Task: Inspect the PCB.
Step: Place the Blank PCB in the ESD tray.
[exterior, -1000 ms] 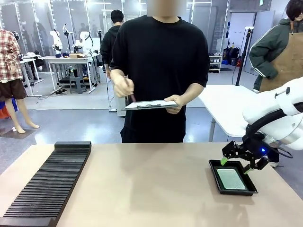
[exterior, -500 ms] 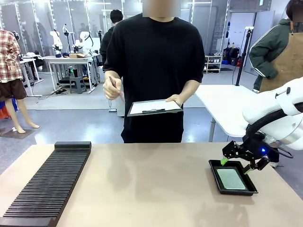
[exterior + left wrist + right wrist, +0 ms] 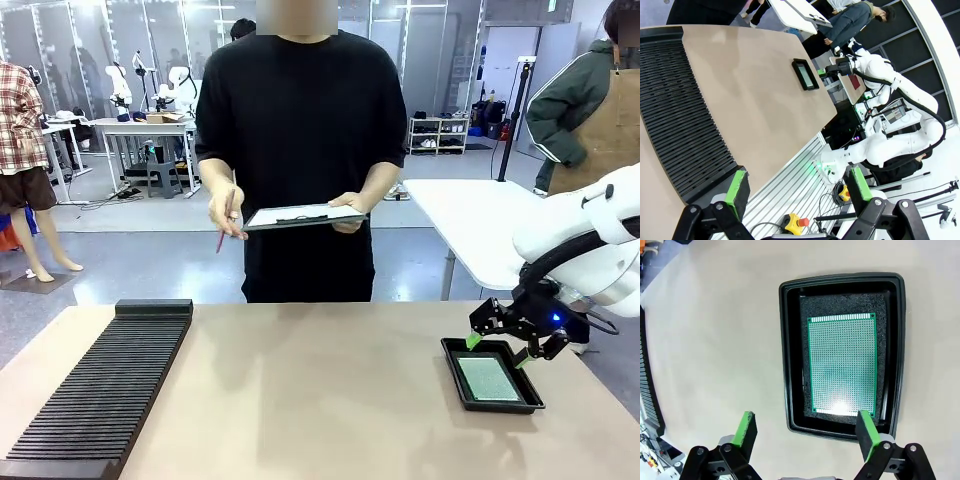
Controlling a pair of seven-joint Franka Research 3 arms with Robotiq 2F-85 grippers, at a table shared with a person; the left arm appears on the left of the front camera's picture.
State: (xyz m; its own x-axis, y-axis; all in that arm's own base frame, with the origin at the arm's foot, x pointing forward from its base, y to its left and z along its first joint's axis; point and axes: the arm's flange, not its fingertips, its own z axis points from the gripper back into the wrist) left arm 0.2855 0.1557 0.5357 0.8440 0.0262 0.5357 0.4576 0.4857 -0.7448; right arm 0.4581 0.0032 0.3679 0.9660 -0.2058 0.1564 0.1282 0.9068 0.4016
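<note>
pcb flat in tray — right pincer wide above, tray's far edge partly hidden behind it

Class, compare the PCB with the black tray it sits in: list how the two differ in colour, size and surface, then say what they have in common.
Colour: the PCB is green; the tray is black.
Size: the PCB is smaller and lies inside the tray, with dark lining showing round it.
Surface: the PCB is a flat sheet dotted with a fine grid of holes; the tray has a raised, glossy rim.
Shared: both are rectangular, lie flat on the table and run lengthwise the same way.
</note>
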